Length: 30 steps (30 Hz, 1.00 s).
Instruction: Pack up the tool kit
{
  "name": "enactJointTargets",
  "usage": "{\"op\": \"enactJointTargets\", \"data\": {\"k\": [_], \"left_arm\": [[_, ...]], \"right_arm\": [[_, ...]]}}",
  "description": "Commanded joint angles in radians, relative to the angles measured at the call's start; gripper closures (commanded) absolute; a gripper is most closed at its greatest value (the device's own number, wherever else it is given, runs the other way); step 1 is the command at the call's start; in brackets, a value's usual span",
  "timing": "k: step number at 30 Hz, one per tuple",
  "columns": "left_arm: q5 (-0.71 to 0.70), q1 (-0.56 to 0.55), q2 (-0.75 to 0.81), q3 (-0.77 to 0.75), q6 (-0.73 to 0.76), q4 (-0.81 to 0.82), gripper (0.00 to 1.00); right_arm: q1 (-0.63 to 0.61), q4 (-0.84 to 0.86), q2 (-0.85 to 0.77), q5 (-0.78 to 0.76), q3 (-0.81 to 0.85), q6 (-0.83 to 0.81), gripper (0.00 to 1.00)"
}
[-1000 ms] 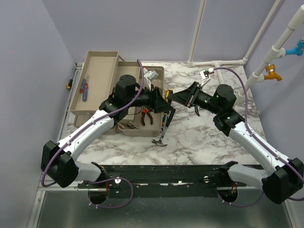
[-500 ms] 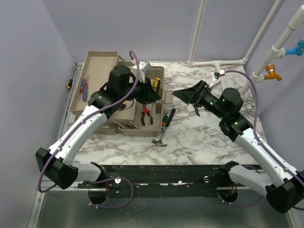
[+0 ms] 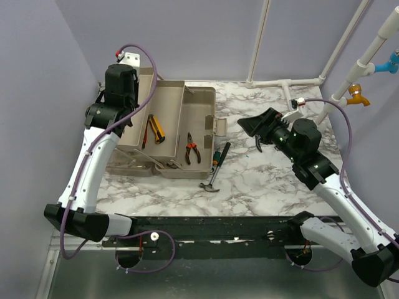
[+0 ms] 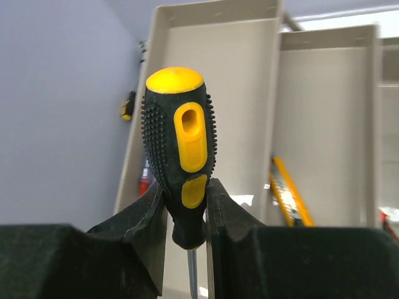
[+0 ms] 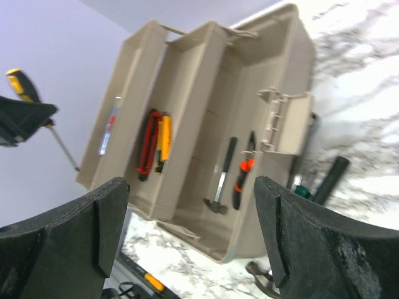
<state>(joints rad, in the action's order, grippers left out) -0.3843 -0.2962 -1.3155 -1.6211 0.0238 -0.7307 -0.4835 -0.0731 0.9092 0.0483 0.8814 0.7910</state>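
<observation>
Held in my left pincer (image 4: 185, 202), screwdriver (image 4: 176, 143): black rubbery handle, knobbed all over, with smooth glossy yellow plastic inserts; bare metal shaft. Pincer fingers (image 4: 140, 218): matt black plastic, finely grained. Toolbox (image 3: 202, 112): smooth beige plastic, low sheen. Counter (image 3: 268, 180): marble-patterned, smooth, faint gloss. Hammer (image 3: 208, 185): dull metal head.

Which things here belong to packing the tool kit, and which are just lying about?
Job: toolbox; yellow-handled screwdriver in the left gripper; yellow knife; orange pliers; hammer beside the toolbox.
Lying about: white pipes; orange tap; blue fitting.
</observation>
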Motion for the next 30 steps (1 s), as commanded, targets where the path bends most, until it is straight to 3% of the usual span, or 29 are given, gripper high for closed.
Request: {"op": "enactJointTargets", "data": {"k": [1,2,3,5,6,9,12,14,19,25,30], "left_arm": [[-0.077,0.09,-0.074,-0.002,0.066,0.068,1.0],[-0.063,0.104,-0.091,-0.009,0.055,0.065,1.0],[-0.048,0.113,-0.111,-0.02,0.039,0.056,0.86],[0.03,0.124,-0.151,-0.077,0.01,-0.017,0.38],[0.049,0.124,-0.169,-0.123,-0.016,-0.069,0.22],[0.117,0.124,-0.161,-0.167,-0.078,-0.116,0.02],[0.207,0.124,-0.097,-0.148,-0.128,-0.109,0.01],[0.283,0.124,-0.038,-0.112,-0.164,-0.091,0.02],[0.492,0.124,0.188,0.117,-0.227,0.075,0.02],[0.532,0.124,0.447,0.398,-0.351,0.247,0.02],[0.602,0.124,0.546,0.513,-0.357,0.292,0.01]], "right_arm": [[-0.004,-0.145,0.023,-0.119,0.029,-0.036,0.12],[-0.004,-0.154,0.024,-0.123,0.02,-0.04,0.12],[-0.004,-0.165,0.026,-0.128,0.011,-0.041,0.12],[-0.004,-0.216,0.049,-0.15,0.007,-0.042,0.11],[-0.004,-0.249,0.065,-0.167,0.012,-0.037,0.11],[-0.004,-0.369,0.122,-0.302,0.021,0.037,0.1],[-0.004,-0.43,0.168,-0.396,0.006,0.133,0.12],[-0.004,-0.406,0.192,-0.375,-0.019,0.148,0.14],[-0.004,-0.278,0.24,-0.239,-0.107,0.198,0.17],[-0.004,-0.045,0.322,-0.068,-0.217,0.27,0.22],[-0.006,0.161,0.459,0.12,-0.244,0.316,0.33]]}}
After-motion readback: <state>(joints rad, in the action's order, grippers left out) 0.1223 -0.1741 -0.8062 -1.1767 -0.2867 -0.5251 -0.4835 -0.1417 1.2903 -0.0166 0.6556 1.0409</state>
